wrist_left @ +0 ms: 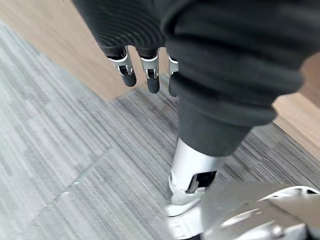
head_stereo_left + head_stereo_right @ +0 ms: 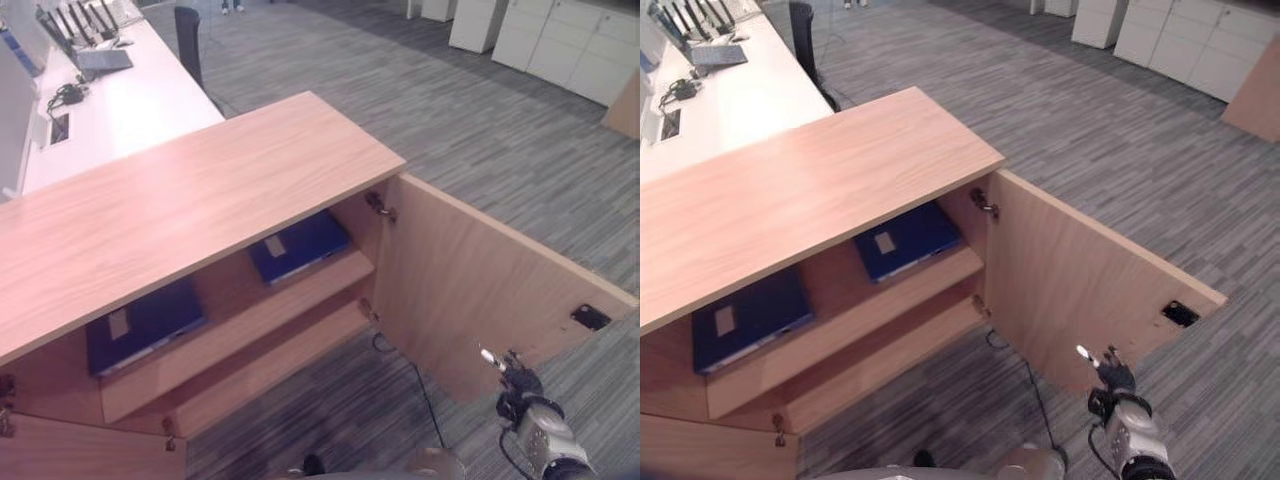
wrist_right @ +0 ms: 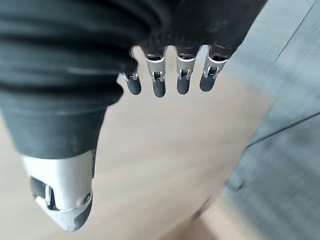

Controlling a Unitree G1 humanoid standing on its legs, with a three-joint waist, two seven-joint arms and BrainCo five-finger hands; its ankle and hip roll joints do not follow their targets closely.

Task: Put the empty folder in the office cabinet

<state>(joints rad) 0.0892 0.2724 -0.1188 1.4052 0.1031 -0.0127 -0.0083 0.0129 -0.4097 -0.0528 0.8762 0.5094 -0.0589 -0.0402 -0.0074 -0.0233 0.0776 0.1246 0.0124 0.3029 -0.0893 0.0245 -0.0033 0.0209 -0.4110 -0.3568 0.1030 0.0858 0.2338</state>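
Both blue folders [image 2: 145, 325] sit shelved; right hand [image 3: 170, 75] and left hand [image 1: 142, 70] relaxed, empty; risk: clipping open cabinet door [image 2: 470, 290]

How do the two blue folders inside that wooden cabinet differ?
The left folder lies nearer the camera, toward the cabinet's left door; the right folder lies farther back, beside the open right door. The left one looks darker, in deeper shadow. Both are blue, lie flat on the same shelf and carry a pale label.

Silver fingers [image 3: 182, 75] with dark tips, dark ribbed cover on each hand, silver-grey thumb [image 1: 187, 180].
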